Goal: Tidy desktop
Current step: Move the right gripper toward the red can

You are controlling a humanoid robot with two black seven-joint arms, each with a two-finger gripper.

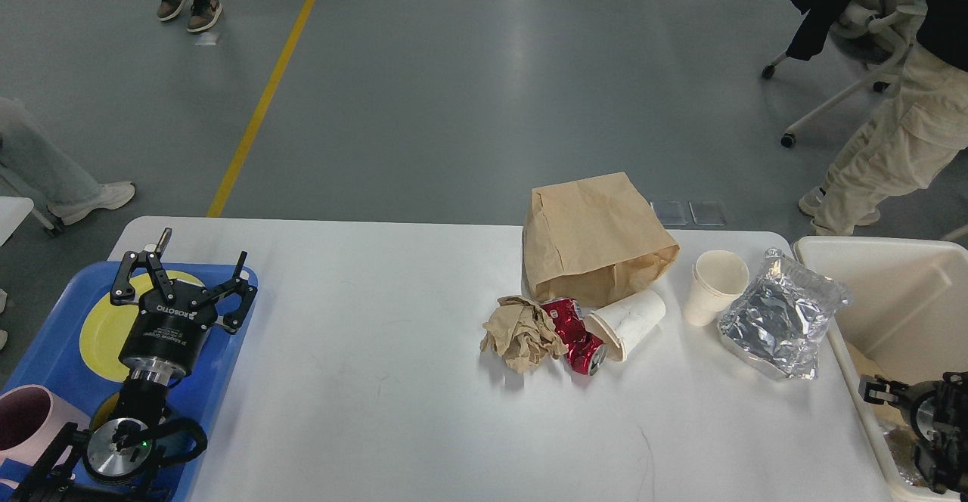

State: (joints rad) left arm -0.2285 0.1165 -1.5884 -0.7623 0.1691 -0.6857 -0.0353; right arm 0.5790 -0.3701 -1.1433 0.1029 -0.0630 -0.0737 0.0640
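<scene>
Desktop [363,351], a broad white table with rounded corners and faint scuffs, fills the lower frame, its litter bunched right of centre: a brown paper bag [594,237] lying on its side, a crumpled paper wad [520,333] touching a crushed red can [576,334], a white paper cup [628,323] tipped over against the can, a second cup [712,287] upright, and a creased foil bag [783,313] near the right edge. All of it looks light and easily crushed; the foil is likely slippery and best pinched at a raised fold, the wad taken across its bulk, the can across its dented waist, the cups at the rim (the fallen one may roll). The tabletop appears smooth and matte, so pieces could skid if nudged. The left pincer [181,279] hovers with its fingers spread and empty over a blue tray [219,351] holding a yellow plate [106,328] and a pink mug [26,422]. The right pincer [919,419] sits low inside the cream bin [892,260] at the table's right end, dark and partly cut off, its fingers now released and open. Around the table, grey polished floor, a yellow line [265,94], bystanders' legs and an office chair [847,56]
</scene>
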